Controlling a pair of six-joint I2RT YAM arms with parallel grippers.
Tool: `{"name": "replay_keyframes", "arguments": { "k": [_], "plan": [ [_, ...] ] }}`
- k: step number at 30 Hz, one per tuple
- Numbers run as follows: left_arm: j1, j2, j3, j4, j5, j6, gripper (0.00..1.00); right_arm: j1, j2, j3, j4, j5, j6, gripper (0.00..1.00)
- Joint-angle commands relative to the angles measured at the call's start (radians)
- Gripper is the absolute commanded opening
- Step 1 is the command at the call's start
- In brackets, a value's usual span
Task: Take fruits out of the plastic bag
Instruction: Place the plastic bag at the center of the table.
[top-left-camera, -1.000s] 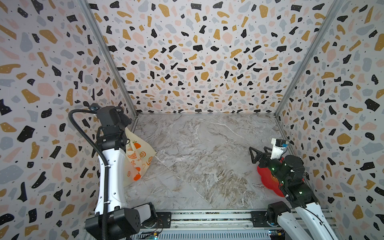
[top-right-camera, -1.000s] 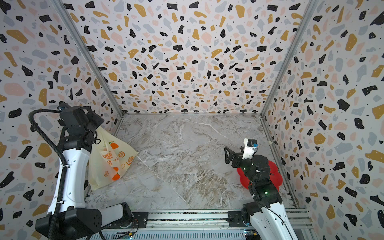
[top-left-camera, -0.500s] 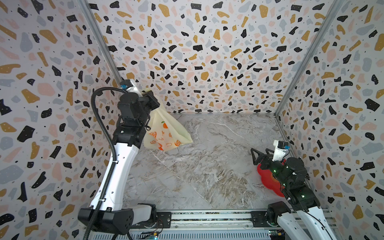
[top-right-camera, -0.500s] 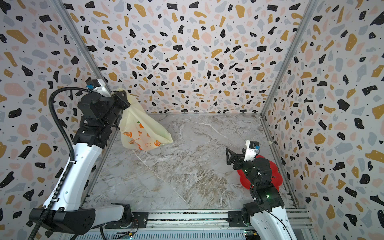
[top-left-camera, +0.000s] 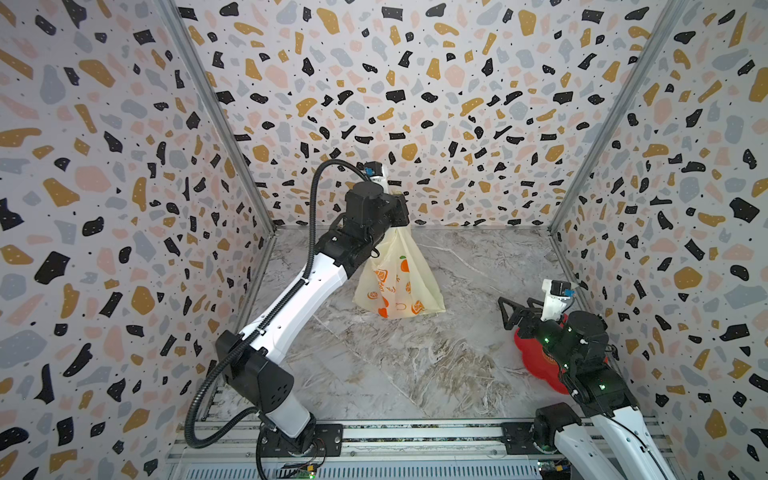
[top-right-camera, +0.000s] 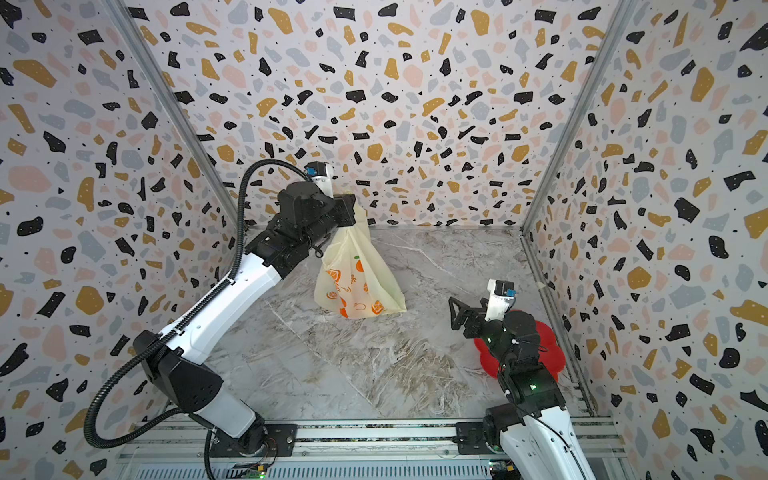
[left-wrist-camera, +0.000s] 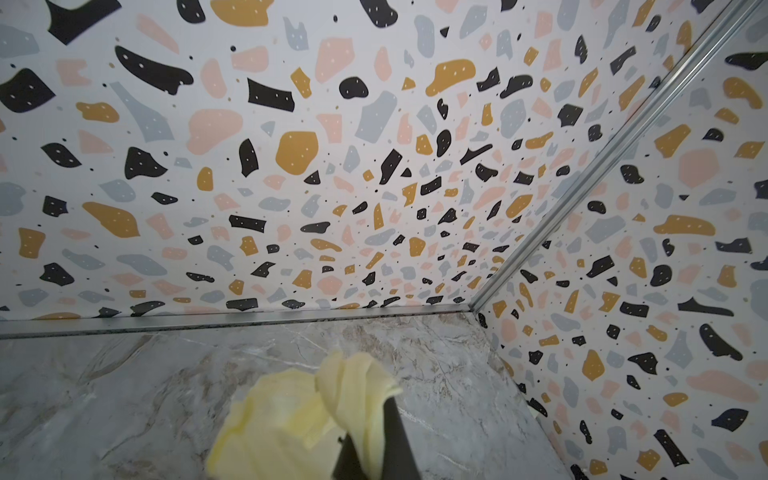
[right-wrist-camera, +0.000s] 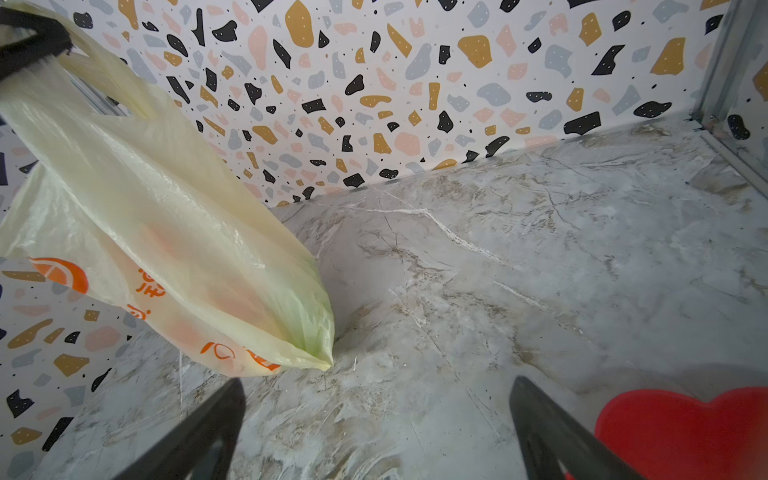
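The plastic bag (top-left-camera: 397, 286) (top-right-camera: 357, 286), pale yellow with orange prints, hangs by its bunched handles from my left gripper (top-left-camera: 401, 212) (top-right-camera: 351, 212), which is shut on them near the back wall. The left wrist view shows the yellow handles (left-wrist-camera: 353, 386) pinched in that gripper (left-wrist-camera: 374, 424). The bag's lower end (right-wrist-camera: 158, 216) is close to the marble floor. No fruits can be seen inside it; only faint orange and green tints show through. My right gripper (top-left-camera: 503, 314) (top-right-camera: 453, 313) (right-wrist-camera: 376, 382) stands open and empty, low at the right, pointing toward the bag and apart from it.
A red flower-shaped plate (top-left-camera: 532, 357) (top-right-camera: 552, 353) (right-wrist-camera: 681, 432) lies on the floor under the right arm, by the right wall. Terrazzo-patterned walls close in the left, back and right sides. A metal rail (top-left-camera: 415, 432) runs along the front edge.
My left arm has swung the bag from the left wall up and across to the middle back of the floor. The right gripper has hardly moved and stays open.
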Motion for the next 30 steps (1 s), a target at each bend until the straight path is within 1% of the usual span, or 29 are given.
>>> {"name": "replay_keyframes", "arguments": {
  "k": [1,7,10,11,15,17,19,20,22,24,28,30],
  "plan": [
    [-0.024,-0.04,-0.026,0.08,-0.064,0.022,0.0,0.001,0.023,0.048,0.004,-0.041,-0.024,0.99],
    [-0.05,-0.081,-0.143,0.088,-0.091,-0.013,0.0,0.015,0.087,0.074,0.017,-0.09,-0.045,0.99],
    [-0.052,-0.109,-0.204,0.085,-0.069,-0.024,0.18,0.048,0.118,0.081,0.031,-0.081,-0.053,0.98],
    [-0.052,-0.123,-0.219,0.088,-0.04,-0.025,0.25,0.066,0.133,0.086,0.033,-0.069,-0.056,0.98],
    [-0.052,-0.172,-0.258,0.091,0.031,-0.023,0.53,0.161,0.184,0.116,0.033,-0.003,-0.072,0.98],
    [-0.052,-0.212,-0.275,0.081,0.036,-0.014,0.69,0.22,0.213,0.143,0.034,0.037,-0.079,0.98],
    [-0.052,-0.261,-0.301,0.08,0.036,-0.003,0.82,0.278,0.24,0.175,0.034,0.081,-0.088,0.98],
    [-0.052,-0.288,-0.319,0.081,0.037,-0.001,0.87,0.311,0.259,0.192,0.036,0.105,-0.092,0.98],
    [-0.052,-0.343,-0.358,0.087,0.038,0.011,0.92,0.373,0.3,0.24,0.039,0.145,-0.102,0.98],
    [-0.052,-0.408,-0.417,0.104,0.022,0.014,0.94,0.43,0.343,0.293,0.037,0.174,-0.112,0.97],
    [-0.052,-0.554,-0.576,0.165,-0.078,0.01,0.95,0.559,0.465,0.437,0.025,0.291,-0.149,0.97],
    [-0.052,-0.612,-0.65,0.185,-0.143,0.011,0.95,0.592,0.547,0.516,0.011,0.341,-0.154,0.97]
  ]
}}
